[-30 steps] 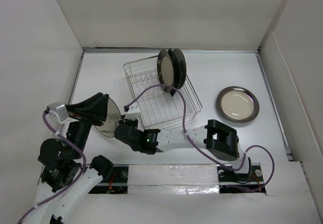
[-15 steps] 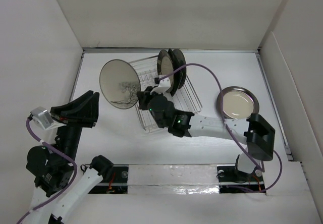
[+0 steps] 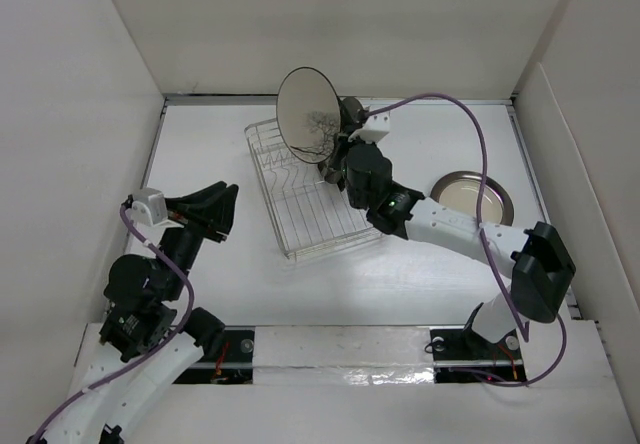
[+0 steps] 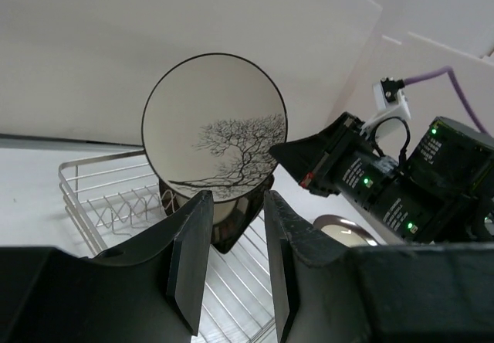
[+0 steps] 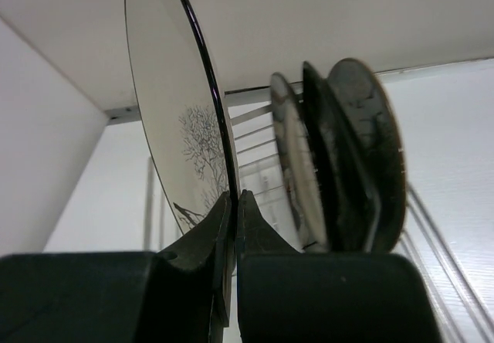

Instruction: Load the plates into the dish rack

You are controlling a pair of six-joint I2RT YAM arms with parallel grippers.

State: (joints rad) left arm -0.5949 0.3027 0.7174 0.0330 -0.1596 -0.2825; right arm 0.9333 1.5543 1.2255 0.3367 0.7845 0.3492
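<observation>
My right gripper (image 3: pixel 335 156) is shut on the lower rim of a round cream plate (image 3: pixel 307 112) with a dark rim and a tree drawing. It holds the plate upright above the far end of the dish rack (image 3: pixel 300 199). In the right wrist view the plate (image 5: pixel 174 103) is edge-on between my fingers (image 5: pixel 234 204), just left of three plates (image 5: pixel 340 157) standing in the rack. My left gripper (image 3: pixel 215 209) is open and empty, left of the rack. In its view (image 4: pixel 235 258) it faces the held plate (image 4: pixel 214 123) and the rack (image 4: pixel 108 200).
A round plate with a cream centre and a dark rim (image 3: pixel 480 196) lies flat on the table right of the rack, partly behind my right forearm; it also shows in the left wrist view (image 4: pixel 340 225). White walls close in the table at the left, back and right.
My right gripper took the tree plate from near the left gripper and carried it up and right over the rack's far end. My left gripper moved right.
</observation>
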